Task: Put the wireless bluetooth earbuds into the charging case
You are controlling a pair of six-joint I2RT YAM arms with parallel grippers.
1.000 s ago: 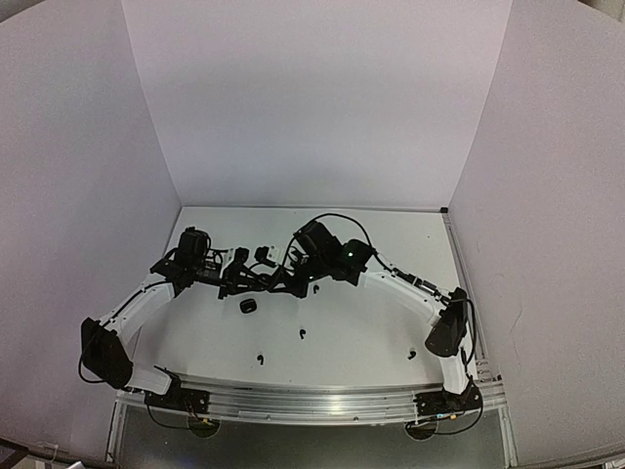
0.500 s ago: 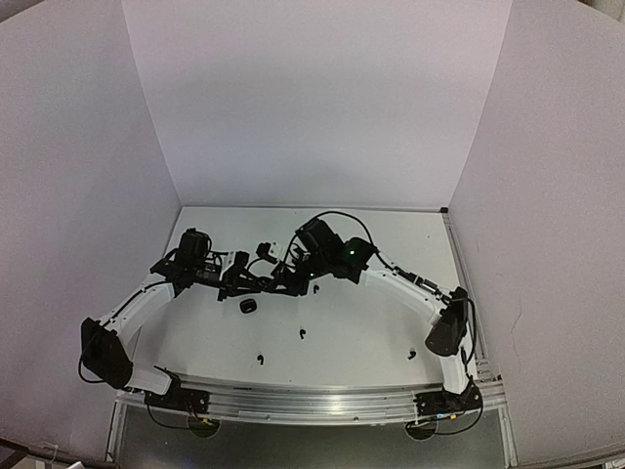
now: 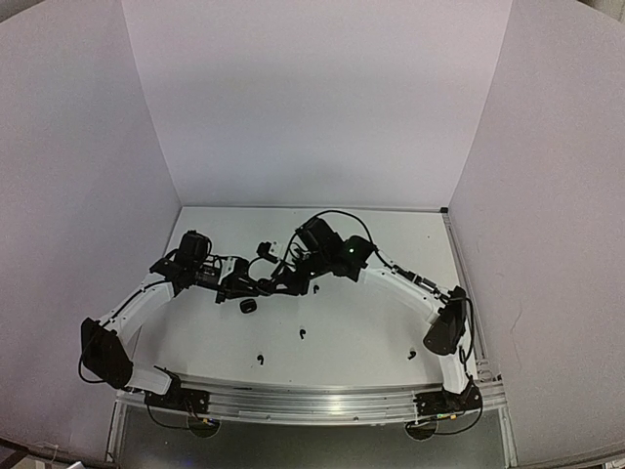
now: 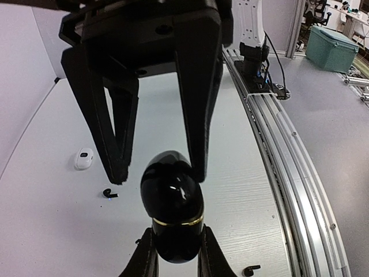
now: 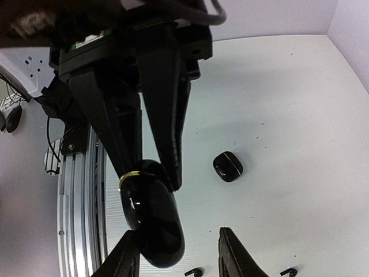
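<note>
My left gripper (image 4: 173, 254) is shut on the lower half of a glossy black charging case (image 4: 172, 202) with a gold band, held above the table. My right gripper (image 5: 179, 257) is open around the case's other end (image 5: 153, 222). Its left finger is against the case and its right finger stands well apart. From above, the two grippers (image 3: 237, 286) (image 3: 276, 284) meet over the table's middle. Black earbuds lie loose on the table (image 4: 109, 194) (image 4: 251, 269) (image 5: 194, 271) (image 5: 288, 272). The white earbuds do not show.
A second black case (image 3: 248, 306) with a gold band lies on the table just in front of the grippers. A small white case (image 4: 84, 158) lies farther off. Black earbuds (image 3: 302, 334) (image 3: 259, 359) (image 3: 410, 357) dot the near half. The aluminium rail (image 3: 312, 403) runs along the near edge.
My right gripper's fingers have spread apart around the case's end. The left gripper keeps its hold, and both grippers have stayed in almost the same place.
</note>
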